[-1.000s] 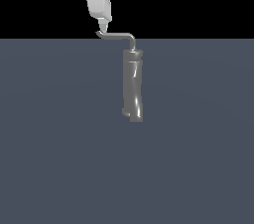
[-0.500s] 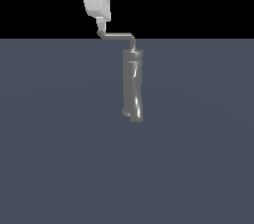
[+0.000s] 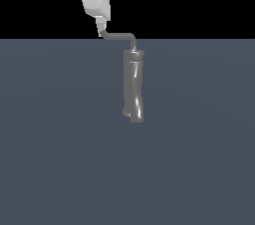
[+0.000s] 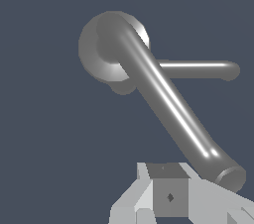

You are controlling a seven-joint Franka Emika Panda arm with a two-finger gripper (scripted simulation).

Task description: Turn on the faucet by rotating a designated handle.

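Observation:
The faucet (image 3: 133, 87) is a tall glossy grey column standing on the dark grey floor. In the wrist view I see it from above (image 4: 101, 52). The handle (image 3: 119, 35) is a thin L-bent rod on its top, reaching toward the exterior view's left. In the wrist view the handle (image 4: 168, 104) runs from the column top toward my fingers. My white gripper (image 3: 102, 26) hangs above the handle's upturned tip and touches it or nearly so. In the wrist view the gripper (image 4: 169, 196) sits beside the rod's end, with the fingers together and nothing between them.
A second thin grey rod (image 4: 198, 69) sticks out sideways from under the column top in the wrist view. The flat dark grey floor (image 3: 60, 144) surrounds the faucet, with black background above it.
My gripper has drifted slightly toward the exterior view's left and up. The handle has turned slightly and the faucet body looks unchanged.

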